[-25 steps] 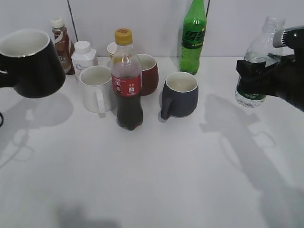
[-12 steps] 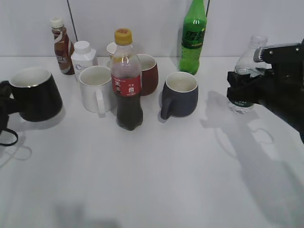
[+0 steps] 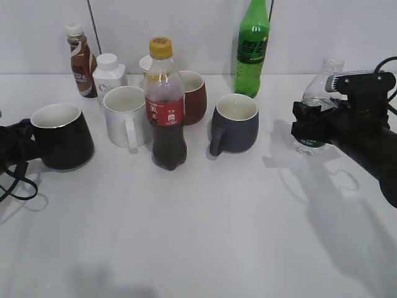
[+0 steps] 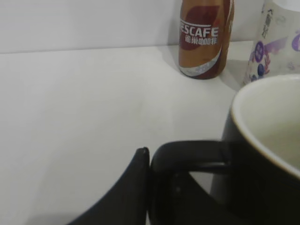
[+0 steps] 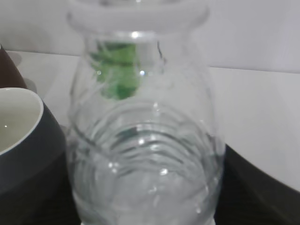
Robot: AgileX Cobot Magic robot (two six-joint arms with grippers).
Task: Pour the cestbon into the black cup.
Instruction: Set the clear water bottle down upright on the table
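Exterior view: with the cestbon (image 3: 317,102) clenched by the right gripper (image 3: 310,127) at far right and the black cup (image 3: 61,136) gripped at its handle by the left gripper (image 3: 15,146), both should be brought together before tilting slowly.

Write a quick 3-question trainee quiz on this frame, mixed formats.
1. True or false: the black cup stands on the table with its mouth up.
2. Which arm's pincer is at the cestbon? A) left B) right C) neither
3. Fill in: the mug nearest the cola bottle on its right side in the exterior view is the dark ____ mug.

Key:
1. True.
2. B: the right pincer is around the bottle's lower body; the left pincer is at the cup's handle.
3. Red.
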